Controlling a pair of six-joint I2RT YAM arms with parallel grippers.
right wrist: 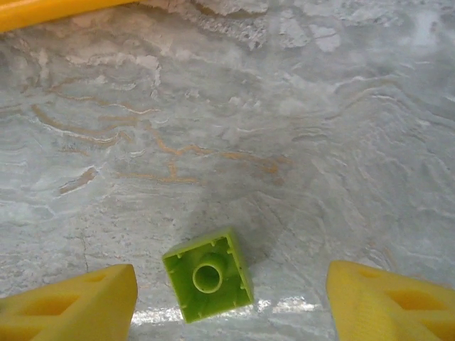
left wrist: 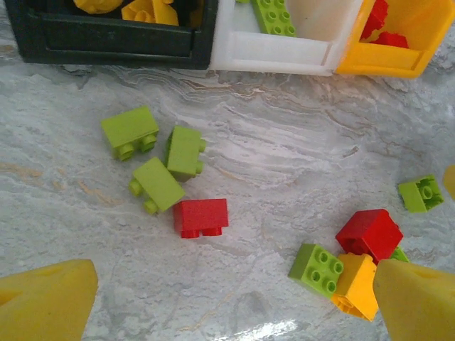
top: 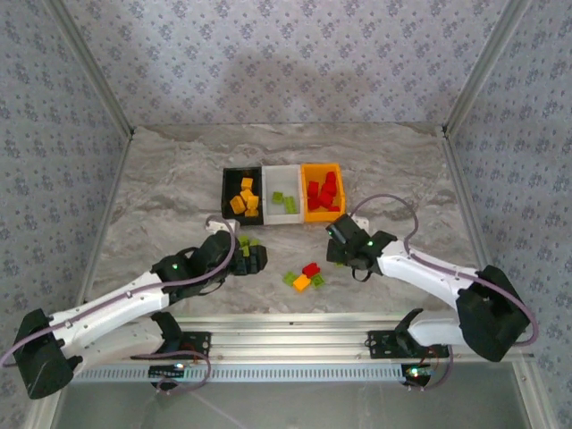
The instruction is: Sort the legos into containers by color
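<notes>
The containers stand in a row at mid-table: a black bin (top: 227,189) with orange-yellow legos, a white bin (top: 282,174) with lime ones, an orange bin (top: 307,213) with red ones. My left gripper (top: 248,259) is open above bare table (left wrist: 231,305); ahead of it lie three lime bricks (left wrist: 170,160) and a red brick (left wrist: 202,216). To its right is a cluster of red, lime and orange-yellow bricks (left wrist: 352,259) (top: 306,275). My right gripper (top: 338,239) is open (right wrist: 231,298) around an upturned lime brick (right wrist: 208,275), with a gap on both sides.
The bins' front walls run along the top of the left wrist view: black (left wrist: 106,42), white (left wrist: 270,51), orange (left wrist: 377,64). Another lime brick (left wrist: 421,193) lies at the right. Patterned walls close in the table on three sides.
</notes>
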